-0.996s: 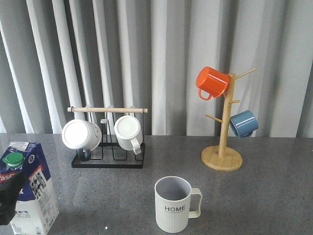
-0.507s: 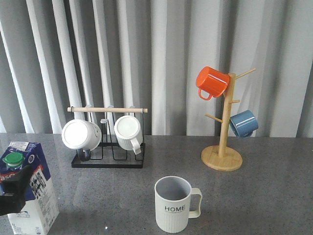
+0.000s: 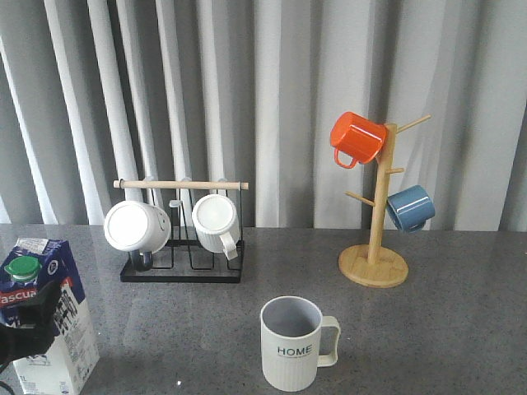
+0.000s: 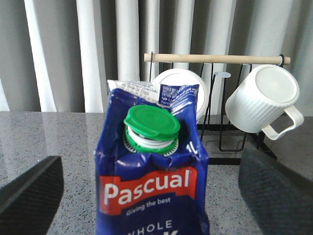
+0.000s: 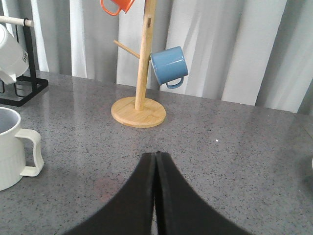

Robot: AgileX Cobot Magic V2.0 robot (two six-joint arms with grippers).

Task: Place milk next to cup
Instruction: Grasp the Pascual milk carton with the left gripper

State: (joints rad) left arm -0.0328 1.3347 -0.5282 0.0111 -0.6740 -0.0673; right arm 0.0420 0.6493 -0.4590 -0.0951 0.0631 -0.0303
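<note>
The milk (image 3: 51,306), a blue-and-white carton with a green cap, stands upright at the near left of the table. In the left wrist view the milk (image 4: 154,191) stands between my left gripper's (image 4: 149,156) two wide-apart fingers, with a gap on each side. The left gripper (image 3: 29,329) is open and shows as a dark shape over the carton's front. The cup (image 3: 290,346), a ribbed pale mug marked HOME, stands at the near middle, well right of the milk. My right gripper (image 5: 155,154) is shut and empty above bare table, with the cup (image 5: 9,147) off to its side.
A black wire rack (image 3: 183,271) with a wooden bar holds two white mugs (image 3: 136,226) behind the milk. A wooden mug tree (image 3: 375,265) at the back right carries an orange mug (image 3: 356,137) and a blue mug (image 3: 410,207). Grey curtains hang behind the table.
My left gripper has shifted a little up and in around the carton at the lower left. The milk, the cup and the right arm have not moved.
</note>
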